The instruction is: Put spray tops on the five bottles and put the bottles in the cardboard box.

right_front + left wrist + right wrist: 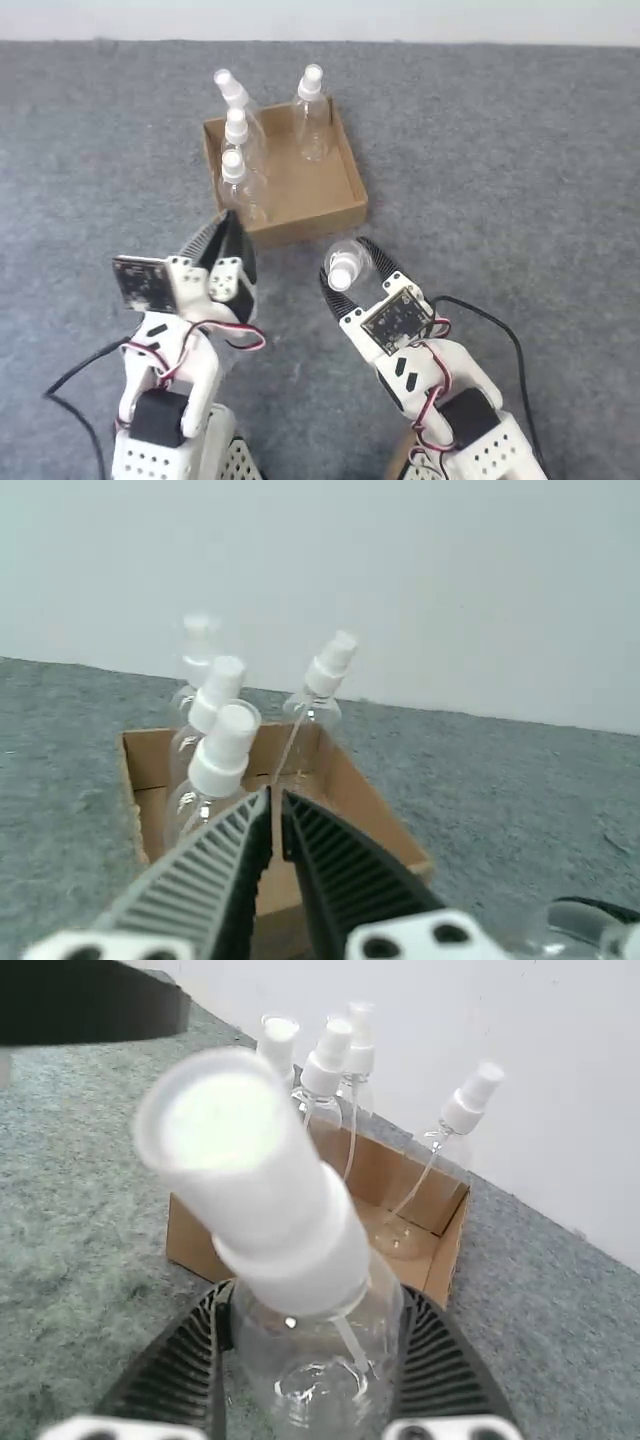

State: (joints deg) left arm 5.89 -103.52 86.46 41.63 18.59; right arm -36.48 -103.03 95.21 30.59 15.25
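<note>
- Right gripper (352,268) was clamped on the fifth bottle (348,258), jaws round its clear body; white top (255,1175) on; bottle tipped, top leaning back toward the wrist.
- Box (352,170) lay just ahead of that bottle and a little to its left; the bottle hung close outside the near wall, by the near-right corner.
- Four bottles (312,115) stood in the box, all capped; three crowded the left side, one at the far right; bare floor of the box showed in the middle and near right, and that looked the spot to aim for.
- Left gripper (232,222) sat closed with nothing in it, tips at the near-left corner, just beside the nearest of the three.
- Right arm was the one placed for it; the move likely called for a lift over the wall, forward, and righting the bottle.
</note>
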